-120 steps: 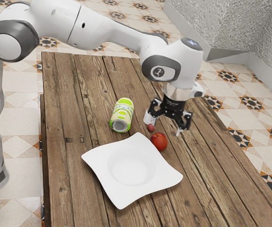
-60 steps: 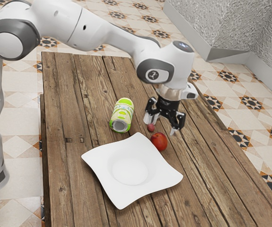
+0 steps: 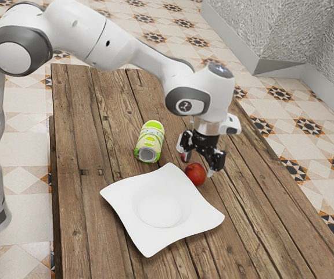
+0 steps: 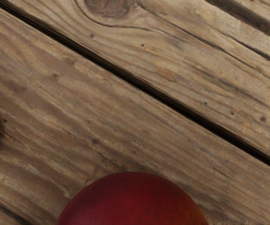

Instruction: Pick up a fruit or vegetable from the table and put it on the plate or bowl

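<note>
Four things are sitting on the wooden bench point(image 3: 85, 128), and the white square plate point(image 3: 120, 200) is serving as the marker for all of them. The white arm point(image 3: 126, 52) is reaching across the bench from beyond the plate and bending down near the plate's far corner. A green-and-white can point(image 3: 150, 140) is lying on its side just past the plate's far edge, apart from it. The black pincer point(image 3: 198, 160) is hanging beside that far corner with its fingers standing apart and gripping nothing. Almost under it, a round red fruit point(image 3: 196, 174) is resting on the planks just beside the plate's rim; whether it is touching the rim I cannot tell. A small red berry point(image 3: 183, 157) is lying a little farther from the plate than the fruit, partly hidden behind one finger.

As I judge it, the task is only beginning. Nothing is being held and the plate is carrying nothing. Lowering, closing on the fruit, lifting it and setting it on the plate are all remaining.
</note>
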